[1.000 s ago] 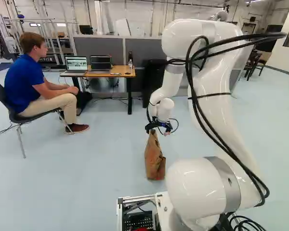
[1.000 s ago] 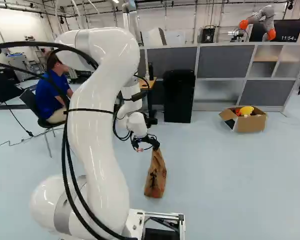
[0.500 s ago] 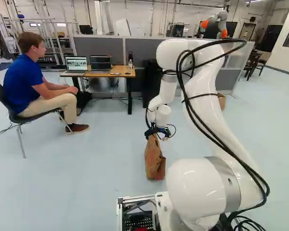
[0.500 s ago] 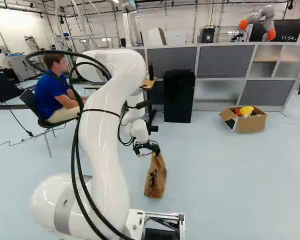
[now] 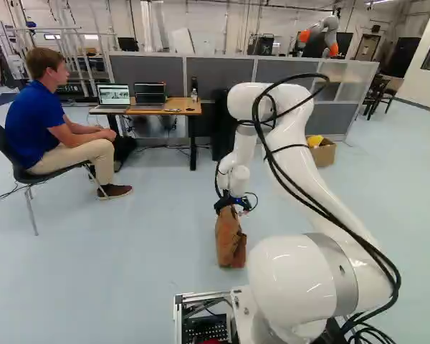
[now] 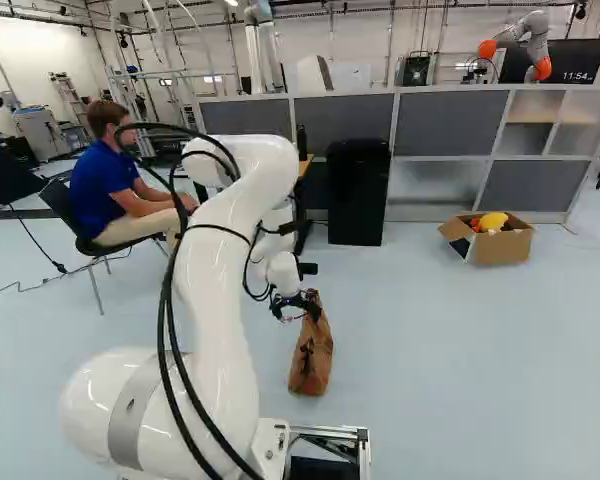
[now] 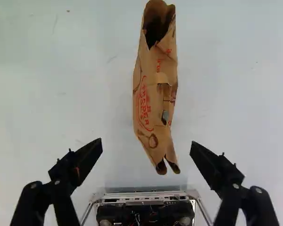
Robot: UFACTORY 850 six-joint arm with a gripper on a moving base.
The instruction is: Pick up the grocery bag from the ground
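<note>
Tool [image 6: 300, 311] by bag [image 6: 310, 362]; contact unclear.

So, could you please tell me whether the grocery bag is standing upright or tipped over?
Upright: in both base views, the grocery bag stands on end on the floor, taller than wide.

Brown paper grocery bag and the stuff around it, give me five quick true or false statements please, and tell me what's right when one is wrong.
1. The brown paper grocery bag stands on the pale floor. True.
2. The black two-fingered tool is clamped on the bag. False: it is open, with a gap between the bag and each finger.
3. The wooden-topped desk bears two open laptops, one silver and one black. True.
4. The brown cardboard box is closed. False: its top is open, and a yellow thing shows in it.
5. The printing facing the wrist view is blue. False: it is red.
</note>
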